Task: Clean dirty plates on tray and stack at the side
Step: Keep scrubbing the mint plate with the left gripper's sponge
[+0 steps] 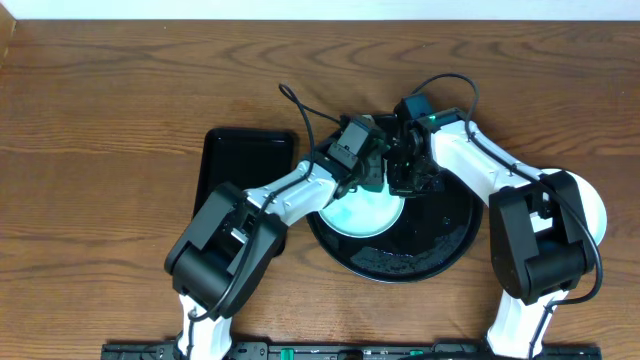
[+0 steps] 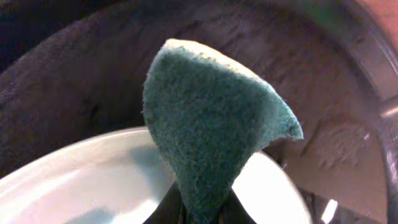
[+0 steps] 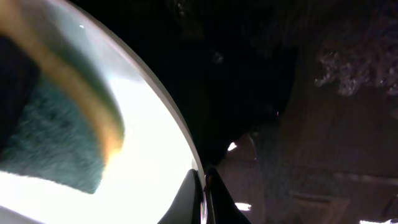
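Over the round tray [image 1: 400,272], glossy black and set right of centre on the wooden table [image 1: 100,120], both arms are brought in close together from the near edge. A pale mint plate [image 1: 355,212] is seen on the left half of that tray, its far edge covered by the two wrists. The left gripper [image 2: 200,216] is clamped tight on a green scouring sponge [image 2: 211,118]. The sponge is folded up into a blunt point, and a thin yellow layer is shown along its top edge. From the left wrist it is seen raised above the plate's pale surface, with the dark tray wall behind it. The right gripper [image 3: 202,196] is closed on the plate's rim, the thin edge pinched between its fingertips at the bottom of the right wrist view. In that same view the sponge's green face and yellow backing are caught in blur at the left, over the bright plate. Whether the plate is lifted off the tray or lies flat cannot be told. A smaller rectangular tray [image 1: 245,160] is seen just left of the round one. A pale round dish [image 1: 592,205] is half hidden under the right arm at the table's right side.
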